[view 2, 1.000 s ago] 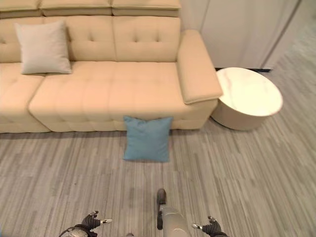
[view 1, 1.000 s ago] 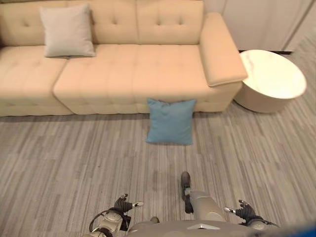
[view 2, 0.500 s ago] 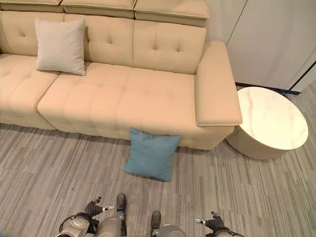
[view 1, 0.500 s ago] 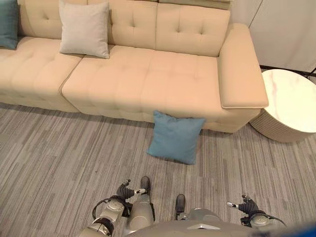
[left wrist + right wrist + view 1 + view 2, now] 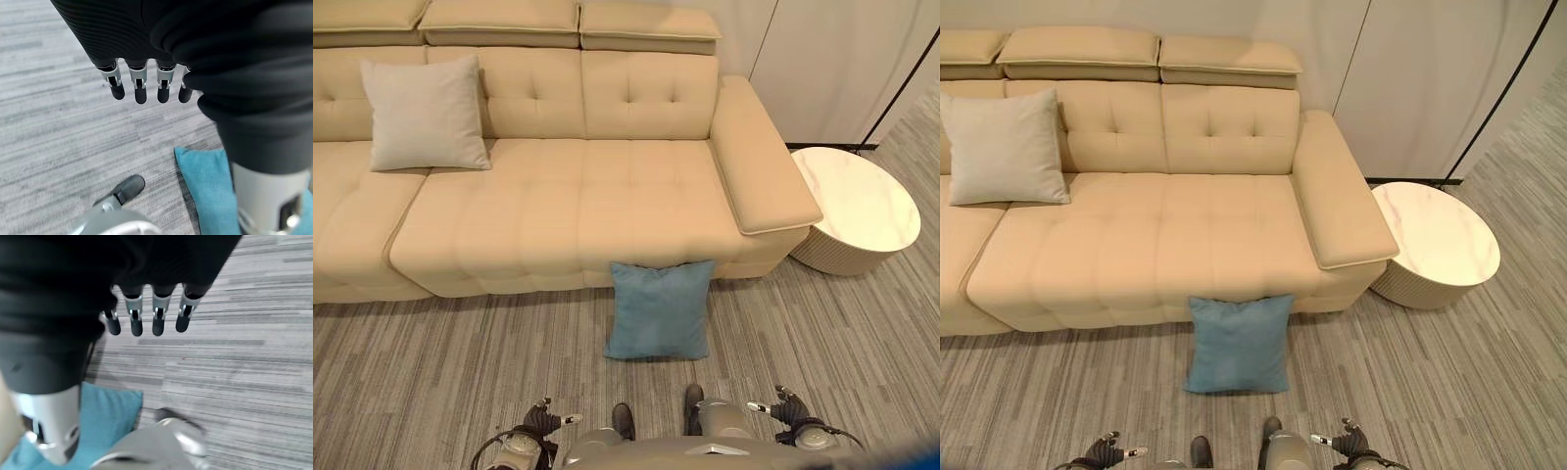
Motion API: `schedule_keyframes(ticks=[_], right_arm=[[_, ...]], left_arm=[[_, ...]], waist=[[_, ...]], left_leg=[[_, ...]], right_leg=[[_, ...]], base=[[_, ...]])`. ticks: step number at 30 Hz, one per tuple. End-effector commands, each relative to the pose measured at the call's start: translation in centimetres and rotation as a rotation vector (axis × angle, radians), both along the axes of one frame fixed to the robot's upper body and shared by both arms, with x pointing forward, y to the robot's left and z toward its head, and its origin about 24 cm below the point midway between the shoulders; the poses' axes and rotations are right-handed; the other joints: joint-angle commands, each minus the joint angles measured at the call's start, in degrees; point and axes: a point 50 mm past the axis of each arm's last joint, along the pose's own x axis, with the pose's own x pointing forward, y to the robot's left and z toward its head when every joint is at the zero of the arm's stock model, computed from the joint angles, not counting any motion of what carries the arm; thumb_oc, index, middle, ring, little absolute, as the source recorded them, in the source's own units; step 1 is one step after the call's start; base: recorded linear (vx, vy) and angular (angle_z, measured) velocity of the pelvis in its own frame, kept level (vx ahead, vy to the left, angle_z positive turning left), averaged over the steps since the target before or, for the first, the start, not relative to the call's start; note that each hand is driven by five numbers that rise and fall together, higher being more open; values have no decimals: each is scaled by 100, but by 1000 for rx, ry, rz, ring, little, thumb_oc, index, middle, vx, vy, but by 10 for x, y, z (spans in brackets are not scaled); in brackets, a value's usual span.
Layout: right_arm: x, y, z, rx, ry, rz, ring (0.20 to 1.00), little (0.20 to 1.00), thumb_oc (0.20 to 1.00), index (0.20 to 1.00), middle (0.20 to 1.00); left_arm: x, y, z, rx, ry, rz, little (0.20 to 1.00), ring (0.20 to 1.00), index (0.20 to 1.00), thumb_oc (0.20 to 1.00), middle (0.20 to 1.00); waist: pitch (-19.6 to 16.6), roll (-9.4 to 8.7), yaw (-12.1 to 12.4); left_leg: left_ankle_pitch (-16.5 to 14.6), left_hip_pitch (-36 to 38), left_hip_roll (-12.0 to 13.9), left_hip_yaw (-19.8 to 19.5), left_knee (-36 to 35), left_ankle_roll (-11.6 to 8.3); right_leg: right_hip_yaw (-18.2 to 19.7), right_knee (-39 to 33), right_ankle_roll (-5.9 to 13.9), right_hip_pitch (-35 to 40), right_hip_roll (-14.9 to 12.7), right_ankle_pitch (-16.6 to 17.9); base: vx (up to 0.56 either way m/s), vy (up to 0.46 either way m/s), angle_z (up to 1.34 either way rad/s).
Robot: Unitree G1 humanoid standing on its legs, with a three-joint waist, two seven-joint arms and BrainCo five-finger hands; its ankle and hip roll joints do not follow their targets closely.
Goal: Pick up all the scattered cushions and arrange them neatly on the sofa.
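Note:
A blue cushion (image 5: 658,310) stands on the carpet, leaning against the front of the beige sofa (image 5: 568,211). On the sofa's left seat, a pale grey cushion (image 5: 424,114) rests upright against the backrest. Both my hands hang low, short of the blue cushion. The left hand (image 5: 543,420) and the right hand (image 5: 784,408) hold nothing. In the left wrist view the left hand's fingers (image 5: 140,90) hang straight above the carpet, with the blue cushion (image 5: 208,186) beyond. The right hand's fingers (image 5: 156,320) hang the same way, apart from the cushion (image 5: 105,411).
A round white side table (image 5: 857,206) stands on the floor to the right of the sofa's armrest (image 5: 759,166). Pale wall panels run behind it. Grey striped carpet (image 5: 431,372) lies between me and the sofa.
The camera has shifted: the sofa now sits squarer in view and the blue cushion is straight ahead. The cushions have not moved. Both hands still hang low.

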Motion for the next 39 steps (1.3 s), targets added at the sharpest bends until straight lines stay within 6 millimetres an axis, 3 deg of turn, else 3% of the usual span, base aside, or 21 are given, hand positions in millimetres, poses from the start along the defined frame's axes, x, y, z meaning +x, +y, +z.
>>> schedule_keyframes(ticks=[1, 4, 6, 9, 11, 13, 15, 20, 31, 35, 39], right_arm=[[14, -20, 9, -63, -48, 12, 1000, 1000, 1000, 1000, 1000], [12, -22, 9, -63, -46, 0, 1000, 1000, 1000, 1000, 1000], [8, -25, 9, -61, -41, -19, 1000, 1000, 1000, 1000, 1000], [7, -28, 9, -65, -37, -28, 1000, 1000, 1000, 1000, 1000], [6, -29, 9, -73, -26, -23, 1000, 1000, 1000, 1000, 1000], [7, -30, 9, -80, -25, -16, 1000, 1000, 1000, 1000, 1000], [7, -29, 9, -77, -25, -15, 1000, 1000, 1000, 1000, 1000], [7, -26, 8, -71, -21, -1, 1000, 1000, 1000, 1000, 1000], [22, -21, 14, -42, -101, -35, 1000, 1000, 1000, 1000, 1000], [44, -20, 24, -35, -205, -45, 1000, 1000, 1000, 1000, 1000], [89, -20, 48, -51, -367, -33, 1000, 1000, 1000, 1000, 1000]], left_arm=[[14, -1, 4, -11, -55, -14, 1000, 1000, 1000, 1000, 1000], [13, -6, 2, -18, -41, -45, 1000, 1000, 1000, 1000, 1000], [18, -10, 3, -31, -54, -57, 1000, 1000, 1000, 1000, 1000], [23, -14, 3, -42, -66, -66, 1000, 1000, 1000, 1000, 1000], [23, -18, 3, -49, -69, -71, 1000, 1000, 1000, 1000, 1000], [20, -17, 2, -45, -57, -65, 1000, 1000, 1000, 1000, 1000], [17, -17, 1, -43, -48, -58, 1000, 1000, 1000, 1000, 1000], [11, -13, 0, -38, -28, -42, 1000, 1000, 1000, 1000, 1000], [21, 2, 8, -23, -110, 53, 1000, 1000, 1000, 1000, 1000], [44, 6, 20, -27, -237, 112, 1000, 1000, 1000, 1000, 1000], [90, 5, 44, -47, -440, 161, 1000, 1000, 1000, 1000, 1000]], waist=[[-36, 45, 74], [-66, 26, 5], [33, -44, -23], [117, -64, 5], [115, -78, 52], [95, -13, 127], [79, 24, 134], [-33, 74, 147], [-128, -8, 230], [0, 24, 234], [524, 131, 225]], left_leg=[[-514, -161, 76, -420, 642, -445], [-586, -229, 151, -396, 849, -605], [-675, -560, 298, -307, 1609, -772], [-506, -867, 401, -361, 2193, -875], [-514, -1016, 423, -463, 1948, -811], [-209, -1085, 477, -724, 1345, -842], [-86, -1079, 517, -774, 1217, -873], [-109, -771, 432, -794, 835, -802], [-352, -562, 250, -561, 745, -565], [-343, -682, 225, -529, 721, -547], [-255, -1583, 227, -500, 1034, -530]], right_leg=[[-68, -671, 35, 543, 314, 241], [-46, -912, -58, 744, 413, 219], [-104, -1008, -170, 893, 398, 144], [-107, -1062, -270, 1005, 406, 89], [-51, -1123, -266, 1077, 404, 51], [84, -1143, -252, 1166, 486, -53], [117, -1118, -243, 1219, 487, -116], [249, -1074, -197, 1250, 455, -128], [448, -992, 31, 1195, 241, -59], [470, -916, 70, 972, 190, -33], [510, -422, 27, -90, 140, 63]], base=[[89, -159, 21], [56, -169, 8], [-1, -178, 27], [15, -63, 28], [106, 11, -2], [180, 88, 4], [124, 103, -12], [128, 136, -34], [69, 65, -13], [-44, 6, -7], [-349, 4, -1]])
